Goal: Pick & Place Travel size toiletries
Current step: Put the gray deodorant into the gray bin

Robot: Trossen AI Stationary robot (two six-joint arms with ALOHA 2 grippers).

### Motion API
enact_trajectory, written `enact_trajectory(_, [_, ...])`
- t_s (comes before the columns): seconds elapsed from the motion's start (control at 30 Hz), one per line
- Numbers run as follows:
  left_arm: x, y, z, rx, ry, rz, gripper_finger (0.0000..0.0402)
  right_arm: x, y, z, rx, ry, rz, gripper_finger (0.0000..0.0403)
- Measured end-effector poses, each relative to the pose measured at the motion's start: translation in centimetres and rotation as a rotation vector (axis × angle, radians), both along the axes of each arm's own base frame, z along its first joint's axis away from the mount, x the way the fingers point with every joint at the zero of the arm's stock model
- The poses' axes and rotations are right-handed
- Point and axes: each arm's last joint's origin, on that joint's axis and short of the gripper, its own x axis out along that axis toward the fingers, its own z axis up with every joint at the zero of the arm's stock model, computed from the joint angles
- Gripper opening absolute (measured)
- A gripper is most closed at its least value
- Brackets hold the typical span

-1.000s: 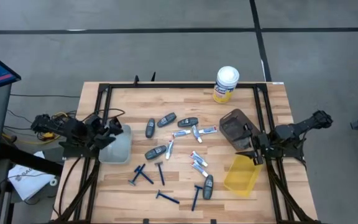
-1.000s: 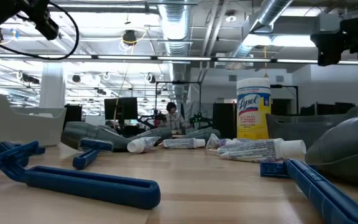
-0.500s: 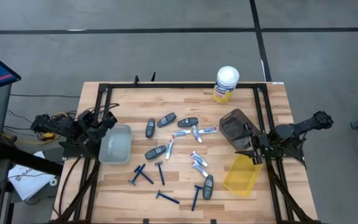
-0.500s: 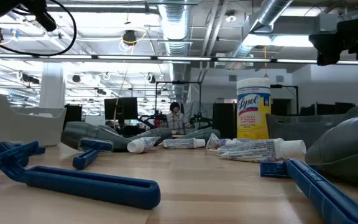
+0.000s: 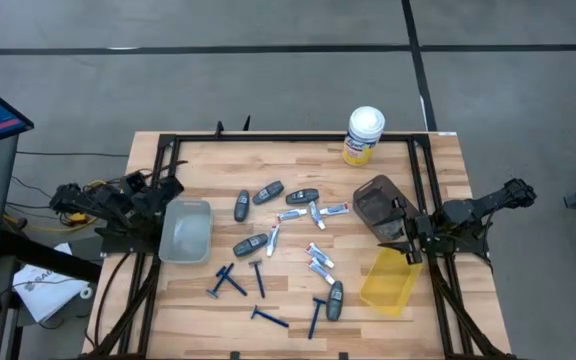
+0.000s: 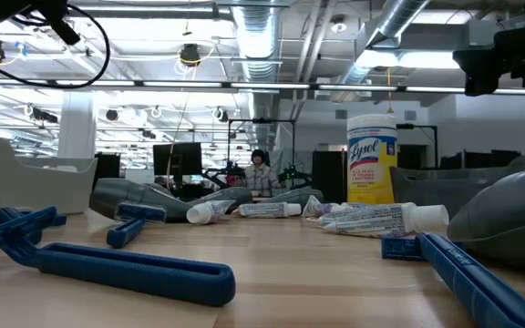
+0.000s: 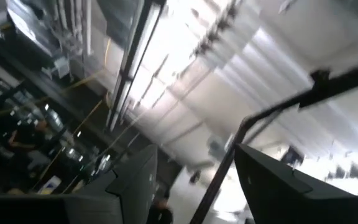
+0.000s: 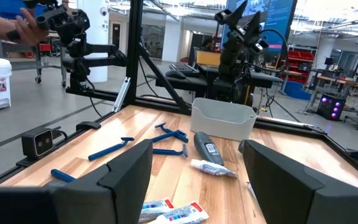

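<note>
Since the earlier frames the left gripper (image 5: 158,195) has been drawn back off the translucent grey plastic bin (image 5: 185,230) towards the table's left edge, so the bin is now seen uncovered, while the right arm has stayed put. The left gripper's dark fingers (image 7: 135,180) are seen parted with nothing between them, tilted up at the ceiling. The right gripper (image 5: 408,243) is held over the right rail, between the dark grey bin (image 5: 379,207) and the yellow plastic bin (image 5: 388,281); its fingers (image 8: 129,171) are also spread and empty. The travel size toiletries are scattered on the bare wooden tabletop (image 5: 298,160) between the two arms: dark grey oval toiletry containers, small silver-white tubes with blue marks (image 5: 319,263) and thin blue T-shaped razors (image 5: 230,281). A yellow canister with a white lid (image 5: 363,134) stands at the far edge. The nearest item to the left gripper is judged to be the dark grey toiletry container just beyond the translucent bin, lying toward the table's middle with its long axis running roughly front to back; the left arm is clearly nearer to it than the right.
</note>
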Motion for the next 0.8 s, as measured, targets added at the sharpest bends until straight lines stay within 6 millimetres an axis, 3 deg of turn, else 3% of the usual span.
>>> enact_trajectory(0.17, [-0.1, 0.2, 2.5, -0.086, -0.012, 0.016, 0.0213, 0.0, 0.0, 0.0, 0.0, 0.0, 0.0, 0.0244])
enact_trajectory(0.3, [1.6, -0.2, 6.1, -0.04, 0.064, 0.081, 0.0214, 0.0, 0.0, 0.0, 0.001, 0.001, 0.0, 0.0244])
enact_trajectory(0.47, [6.3, -1.4, 9.8, 0.019, 0.289, 0.223, 0.0232, 0.0, 0.0, 0.0, 0.001, 0.002, 0.0, 0.0244])
enact_trajectory(0.6, [10.7, -2.3, 11.3, 0.075, 0.585, 0.326, 0.026, 0.0, 0.0, 0.0, 0.001, 0.002, 0.0, 0.0244])
enact_trajectory(0.8, [16.3, -1.6, 13.5, 0.085, 0.969, 0.427, 0.0289, 0.0, 0.0, 0.0, 0.001, 0.002, 0.0, 0.0244])
